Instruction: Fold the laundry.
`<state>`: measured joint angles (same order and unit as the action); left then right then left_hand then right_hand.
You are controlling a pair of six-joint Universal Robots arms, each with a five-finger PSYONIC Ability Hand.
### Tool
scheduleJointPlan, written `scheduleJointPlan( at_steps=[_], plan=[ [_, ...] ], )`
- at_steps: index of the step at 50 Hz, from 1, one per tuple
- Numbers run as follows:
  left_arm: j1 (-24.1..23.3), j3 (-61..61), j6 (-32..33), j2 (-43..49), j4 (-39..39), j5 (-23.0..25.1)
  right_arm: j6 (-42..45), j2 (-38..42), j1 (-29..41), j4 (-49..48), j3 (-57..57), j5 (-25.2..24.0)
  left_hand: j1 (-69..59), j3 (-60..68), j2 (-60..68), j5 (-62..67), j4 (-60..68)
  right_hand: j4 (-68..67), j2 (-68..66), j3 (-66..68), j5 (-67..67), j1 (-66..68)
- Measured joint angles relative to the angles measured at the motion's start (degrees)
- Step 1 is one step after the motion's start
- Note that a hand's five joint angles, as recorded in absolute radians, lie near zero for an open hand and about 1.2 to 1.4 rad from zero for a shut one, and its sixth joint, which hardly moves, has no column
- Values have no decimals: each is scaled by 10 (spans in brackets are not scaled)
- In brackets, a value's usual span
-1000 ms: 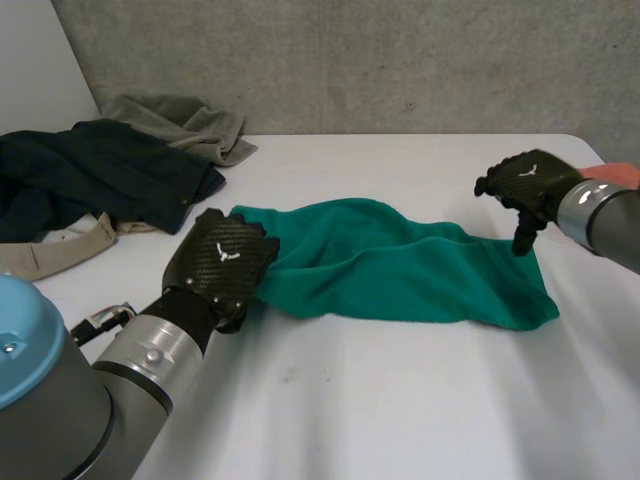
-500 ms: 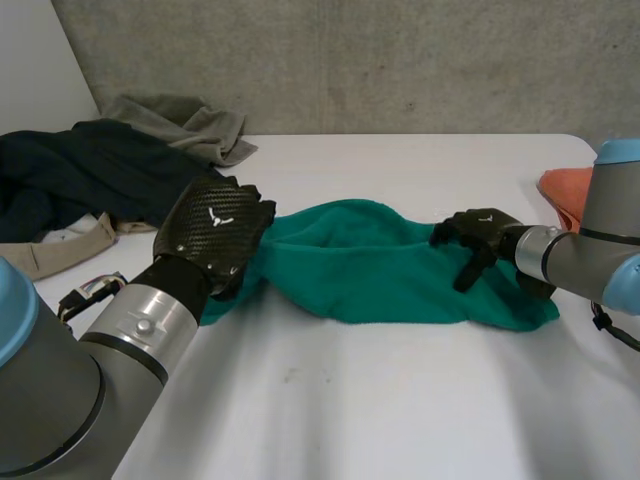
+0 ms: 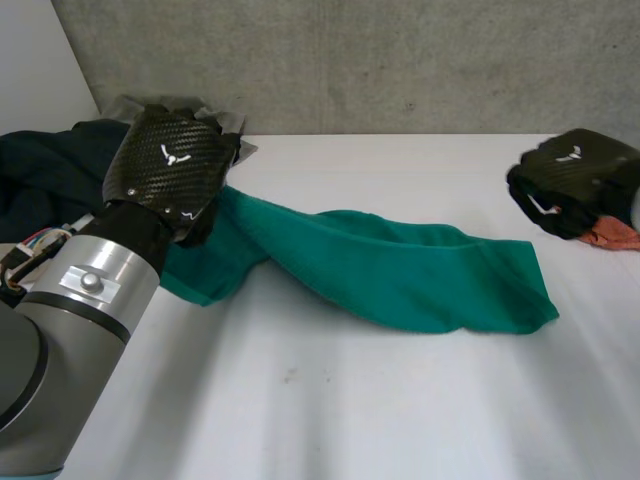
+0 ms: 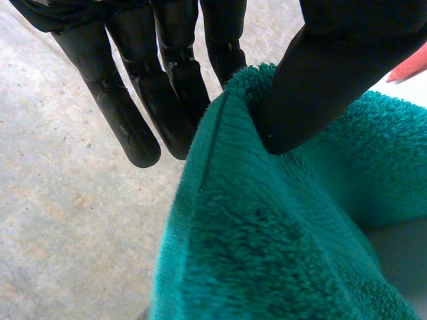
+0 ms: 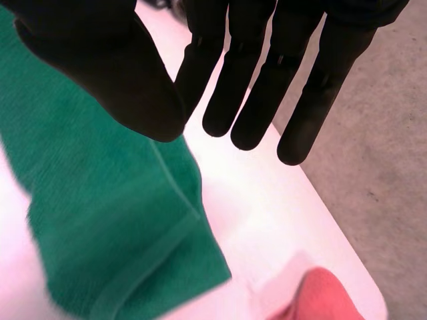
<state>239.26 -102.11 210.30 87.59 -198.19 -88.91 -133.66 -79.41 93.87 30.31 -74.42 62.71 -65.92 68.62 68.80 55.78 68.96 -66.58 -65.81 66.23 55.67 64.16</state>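
Green towel is pinched at its left end by the left hand. In the left wrist view the thumb clamps the hemmed edge of the cloth against the fingers. That end hangs raised above the white table. From the hand the towel slopes down and runs rightward, with its long axis across the table and its far end lying flat.

The right hand hovers just beyond that far end, apart from the cloth. Its fingers are nearly closed and hold nothing, and the towel's corner lies below the thumb. A coral cloth lies by this hand at the table's edge, and dark clothes are heaped behind the left arm.

The free end is far nearer the right hand, so that hand seems best placed to pin or take it while the left carries its end along the axis.
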Motion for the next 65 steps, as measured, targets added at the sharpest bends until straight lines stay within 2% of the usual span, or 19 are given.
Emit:
scheduleJointPlan(
  at_steps=[2,3,6,8,14,15,24,40,48,52,58,63,65],
  plan=[
    [0,-1,0,-1,0,0,9,-8,-3,5,-6,0,0,0,0,0,0,16,22,-15,-13,-12],
    [1,-6,0,-7,2,1,45,-37,-15,15,-32,-1,0,0,0,0,0,193,201,-199,-190,-181],
    [0,-10,0,-8,2,2,39,-34,-19,-8,-45,-1,0,0,0,0,0,418,424,-421,-421,-401],
    [-2,-9,0,-7,1,3,11,-11,-19,-39,-45,-2,0,0,0,0,0,484,479,-479,-488,-458],
    [-5,2,1,-8,0,3,-86,88,-11,-112,-10,-9,0,0,0,0,0,499,491,-496,-505,-465],
    [-6,6,1,-8,0,3,-110,124,-4,-126,9,-13,0,0,0,0,0,499,491,-496,-505,-465],
    [-19,26,3,-10,1,3,-149,314,52,-138,134,-23,0,0,0,0,0,467,465,-463,-454,-455],
    [-21,28,3,-9,1,3,-145,418,67,-142,204,-18,0,0,0,0,0,318,310,-313,-309,-293],
    [-21,28,3,-7,0,4,-145,424,67,-143,206,-19,0,0,0,0,0,185,176,-179,-185,-168],
    [-20,28,3,-7,-1,3,-144,419,67,-143,204,-18,0,0,0,0,0,46,40,-44,-45,-36],
    [-20,27,3,-8,-1,3,-143,399,66,-141,197,-16,0,0,0,0,0,-17,-4,17,3,-15],
    [-19,26,3,-8,-1,3,-140,327,64,-136,168,-15,0,0,0,0,0,-20,-4,19,2,-15],
    [-18,25,2,-8,0,3,-133,271,61,-126,144,-15,0,0,0,0,0,-21,-4,20,3,-15]
  ],
)
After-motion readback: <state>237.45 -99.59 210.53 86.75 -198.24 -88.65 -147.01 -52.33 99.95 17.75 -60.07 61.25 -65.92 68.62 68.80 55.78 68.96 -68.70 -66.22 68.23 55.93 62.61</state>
